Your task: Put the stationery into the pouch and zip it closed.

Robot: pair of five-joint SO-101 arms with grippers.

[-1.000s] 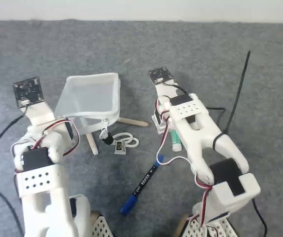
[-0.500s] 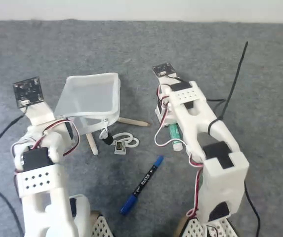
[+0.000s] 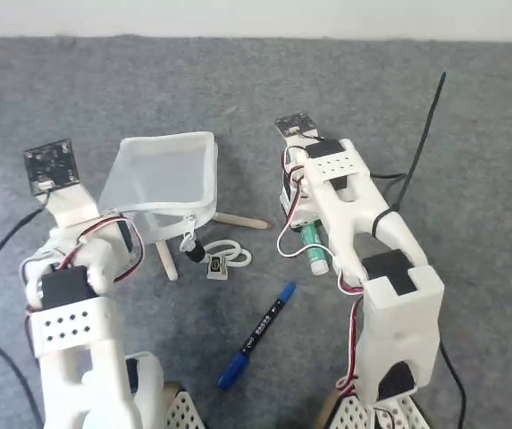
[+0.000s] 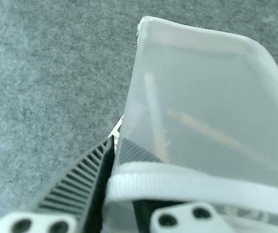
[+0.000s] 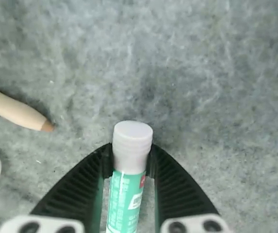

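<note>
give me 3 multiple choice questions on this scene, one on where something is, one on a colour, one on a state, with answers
1. Where does the blue marker lie?
A in the pouch
B on the carpet between the arms
C in a gripper

2. What colour is the label of the glue stick?
A red
B yellow
C green

3. How is the left gripper?
A shut on the pouch's edge
B open over the marker
C shut on the glue stick

Answers:
1 B, the marker lies bare on the grey carpet.
2 C, green shows on the stick that the right gripper clamps.
3 A, the left wrist view shows it pinching the pouch's hem.
</note>
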